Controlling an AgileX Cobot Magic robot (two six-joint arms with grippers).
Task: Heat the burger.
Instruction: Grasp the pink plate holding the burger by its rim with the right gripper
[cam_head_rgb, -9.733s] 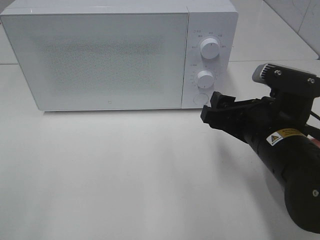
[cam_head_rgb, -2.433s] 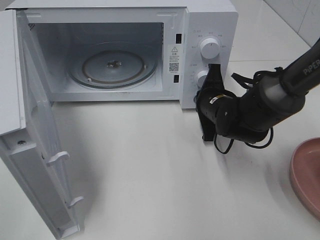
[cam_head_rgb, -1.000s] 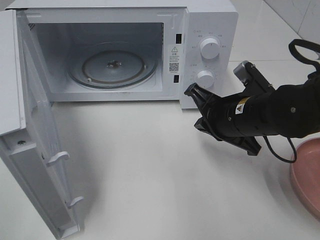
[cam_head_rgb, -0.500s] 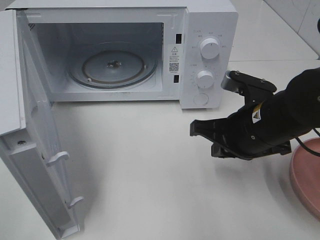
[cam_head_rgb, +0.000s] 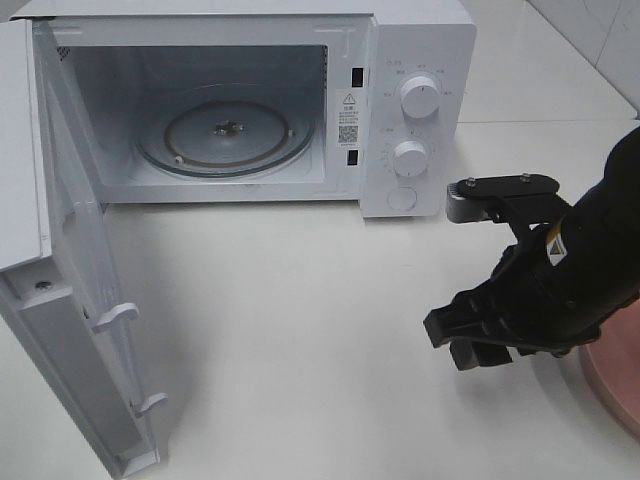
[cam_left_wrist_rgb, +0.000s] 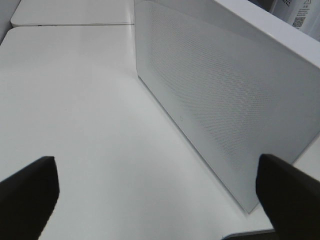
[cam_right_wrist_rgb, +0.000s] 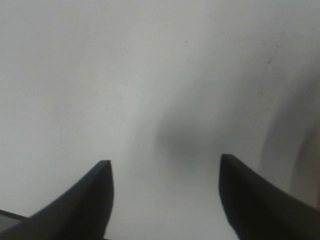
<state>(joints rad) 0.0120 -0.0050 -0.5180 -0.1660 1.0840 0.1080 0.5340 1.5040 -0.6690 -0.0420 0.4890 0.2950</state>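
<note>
burger unseen — microwave (cam_head_rgb: 432, 40) warning sticker (cam_head_rgb: 347, 117) unreadable

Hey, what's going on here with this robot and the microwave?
The microwave stands with its door wide open and the glass turntable bare. The right gripper hangs over the white table, jaws apart and holding nothing, next to a pink plate at the view's right edge. The left gripper is open too, facing the outside of the door. No burger is in view.

microwave casing (cam_head_rgb: 420, 40): glossy white | turntable (cam_head_rgb: 225, 135): clear glass | table (cam_head_rgb: 300, 330): smooth, faintly glossy
</note>
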